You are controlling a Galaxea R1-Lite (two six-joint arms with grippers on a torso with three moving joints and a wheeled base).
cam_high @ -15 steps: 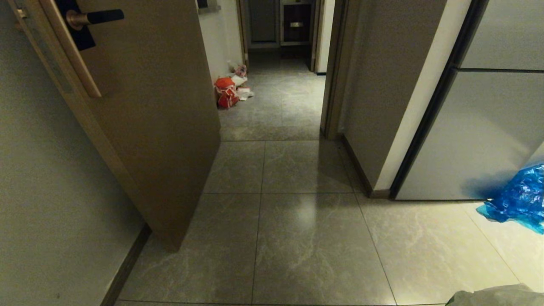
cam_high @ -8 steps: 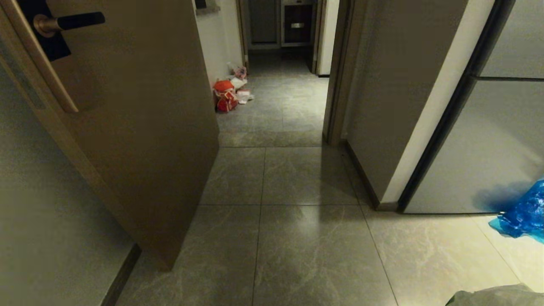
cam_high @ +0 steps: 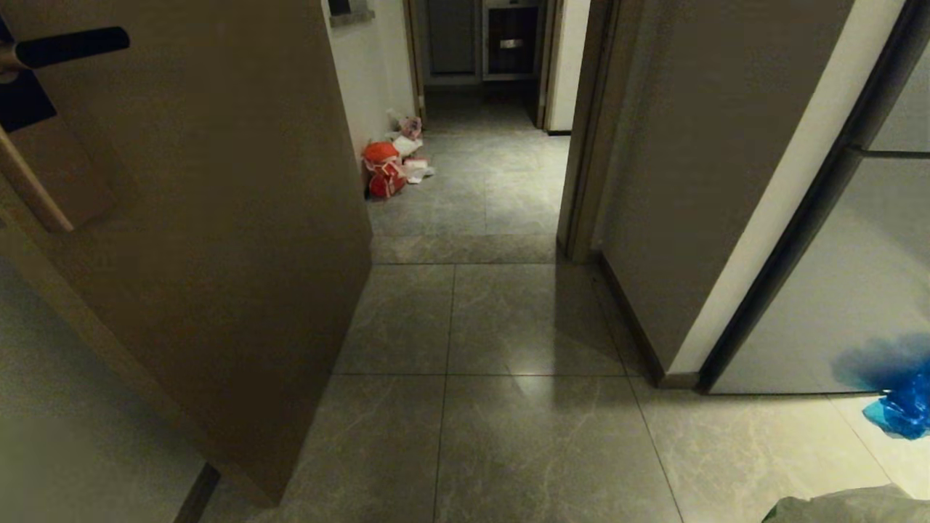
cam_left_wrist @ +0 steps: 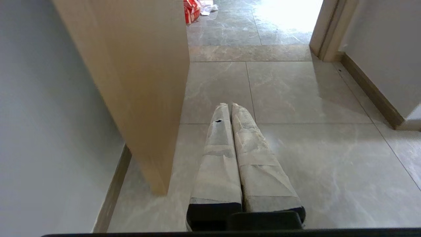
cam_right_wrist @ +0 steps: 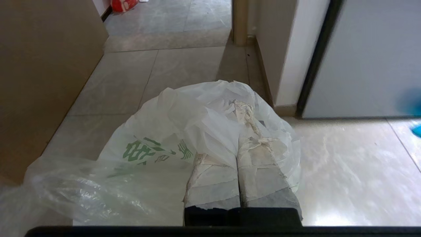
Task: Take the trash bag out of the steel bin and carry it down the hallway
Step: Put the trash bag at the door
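Two grippers, both moving low over the floor. Far left of the frame is an open brown door [cam_high: 218,240], with the left gripper [cam_left_wrist: 231,107] beside it, jaws pressed together, holding nothing. Upper middle, the hallway [cam_high: 487,181] runs back past an orange-red bag [cam_high: 383,171]. Further right, the right gripper [cam_right_wrist: 238,108] has its jaws pinching the trash bag [cam_right_wrist: 158,148], which hangs crumpled around them. A blue bag [cam_high: 901,414] sits at the right edge.

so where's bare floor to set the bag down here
Bare tiles run between the open door and the right wall corner. Past the doorway it is crowded by the left wall, where the orange-red bag and litter lie.
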